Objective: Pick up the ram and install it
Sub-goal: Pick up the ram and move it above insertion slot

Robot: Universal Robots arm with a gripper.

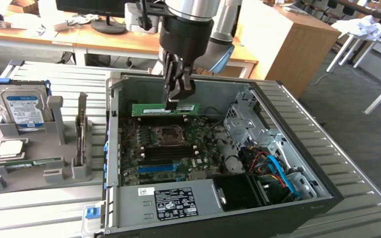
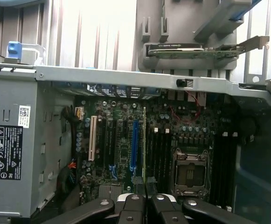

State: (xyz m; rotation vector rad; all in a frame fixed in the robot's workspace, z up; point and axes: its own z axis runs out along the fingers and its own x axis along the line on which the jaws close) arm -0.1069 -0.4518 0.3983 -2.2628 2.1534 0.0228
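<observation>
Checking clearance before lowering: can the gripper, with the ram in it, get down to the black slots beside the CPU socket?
Probably yes. The gripper, shut on the ram, hangs over the open case, and nothing covers the black slots by the CPU socket; the cables lie off to one side.

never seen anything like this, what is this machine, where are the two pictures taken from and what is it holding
The machine is a robot arm. One picture comes from a camera off to the side, the other from a camera on its wrist. Its gripper is shut on the ram, a thin green stick, held above the motherboard inside an open computer case. Beside the case, a grey holder on the slatted table carries a hard drive.
</observation>
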